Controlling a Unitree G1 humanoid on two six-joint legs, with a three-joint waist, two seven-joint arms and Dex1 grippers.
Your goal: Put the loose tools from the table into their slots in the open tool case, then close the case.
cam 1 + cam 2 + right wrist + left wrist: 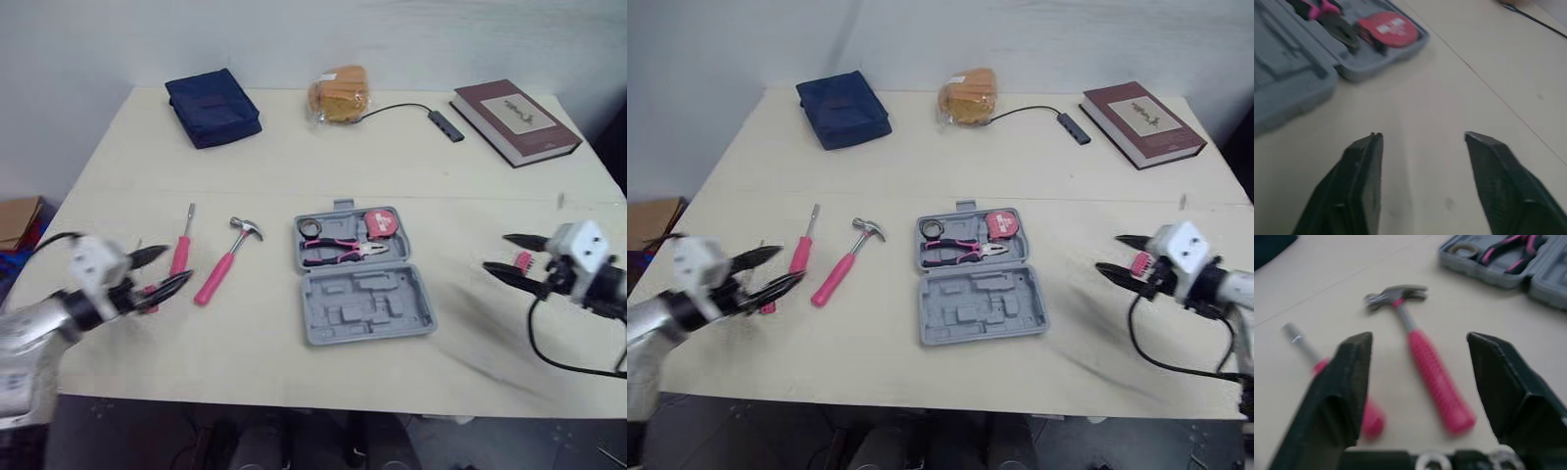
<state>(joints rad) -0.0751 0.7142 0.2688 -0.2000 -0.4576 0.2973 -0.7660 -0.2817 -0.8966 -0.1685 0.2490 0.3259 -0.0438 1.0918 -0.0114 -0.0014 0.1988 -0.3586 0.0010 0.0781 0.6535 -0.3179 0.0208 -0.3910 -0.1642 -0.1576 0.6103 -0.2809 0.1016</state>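
Pink-handled tools lie left of the grey tool case (362, 289), which sits open on the table (294, 147). We see the hammer (223, 264) just left of the case, its long axis slanted, with the steel head pointing away from us and toward the case and the grip end nearer us. The screwdriver (182, 250) lies farther left, its shaft tip pointing away. Our left gripper (168, 269) hovers by the screwdriver's handle, fingers spread wide and empty; its wrist view shows the hammer's ribbed grip between them. Our right gripper (1109, 253) hangs right of the case, wide open and empty; its wrist view shows the case's tape measure (1385, 28) and pliers (343, 250).
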